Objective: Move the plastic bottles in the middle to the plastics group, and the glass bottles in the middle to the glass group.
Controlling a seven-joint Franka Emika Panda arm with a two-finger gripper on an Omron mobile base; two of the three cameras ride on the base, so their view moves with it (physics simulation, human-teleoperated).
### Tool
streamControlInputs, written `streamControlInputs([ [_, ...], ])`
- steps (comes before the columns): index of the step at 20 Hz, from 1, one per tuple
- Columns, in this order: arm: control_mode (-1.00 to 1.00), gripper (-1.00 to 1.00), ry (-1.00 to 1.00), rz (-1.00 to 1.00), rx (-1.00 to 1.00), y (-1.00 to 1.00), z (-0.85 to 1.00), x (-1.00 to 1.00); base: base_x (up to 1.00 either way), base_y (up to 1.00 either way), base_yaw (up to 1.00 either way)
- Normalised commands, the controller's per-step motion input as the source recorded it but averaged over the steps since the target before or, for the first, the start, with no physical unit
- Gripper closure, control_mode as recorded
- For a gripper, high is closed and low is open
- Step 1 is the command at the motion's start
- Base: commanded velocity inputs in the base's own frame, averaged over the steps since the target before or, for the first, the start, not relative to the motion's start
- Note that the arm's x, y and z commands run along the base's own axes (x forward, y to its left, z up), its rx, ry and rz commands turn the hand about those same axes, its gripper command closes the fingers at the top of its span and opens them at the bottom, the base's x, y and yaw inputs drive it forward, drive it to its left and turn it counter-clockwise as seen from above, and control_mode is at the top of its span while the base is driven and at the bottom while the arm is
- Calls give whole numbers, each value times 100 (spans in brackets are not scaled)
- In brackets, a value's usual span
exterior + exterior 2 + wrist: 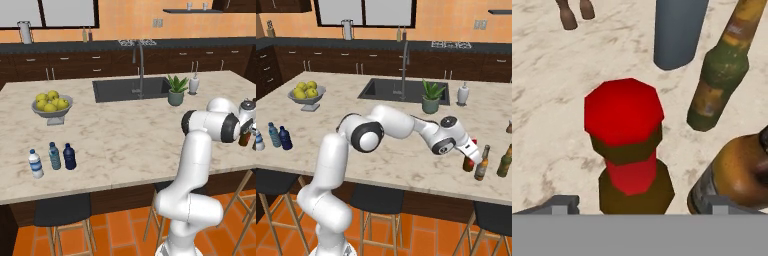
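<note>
The slim brown glass bottle with a red cap (629, 145) stands upright on the marble counter, between my fingertips (559, 205) but touching neither. My gripper (469, 156) is open just above it, at the counter's right end beside the glass group: a brown bottle (482, 163) and a greenish one (504, 160). In the hand view those two stand close to the right (719, 75) (742, 175). The squat navy plastic bottle (70, 156) stands far left, beside the teal bottle (54, 156) and the clear white-labelled bottle (35, 164) of the plastics group.
A bowl of yellow fruit (52, 105) sits at the left. The sink (131, 89) with its faucet is in the middle, with a potted plant (176, 91) and a white dispenser (194, 84) to its right. Stools stand below the near counter edge (125, 185).
</note>
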Motion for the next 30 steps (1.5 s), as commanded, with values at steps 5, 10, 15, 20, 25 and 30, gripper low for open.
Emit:
streamControlInputs([
  [5, -100, -100, 0, 0, 0, 0, 61, -2, 0, 0, 0],
  [10, -100, -100, 0, 0, 0, 2, 74, -3, 0, 0, 0],
  [15, -100, -100, 0, 2, -1, 18, 70, -23, 0, 0, 0],
  [20, -100, -100, 1, 11, 0, 25, 0, -34, 0, 0, 0],
  [25, -100, -100, 3, 17, -2, 83, 34, -55, 0, 0, 0],
  [30, -100, -100, 0, 18, -8, 100, 56, -65, 0, 0, 0],
])
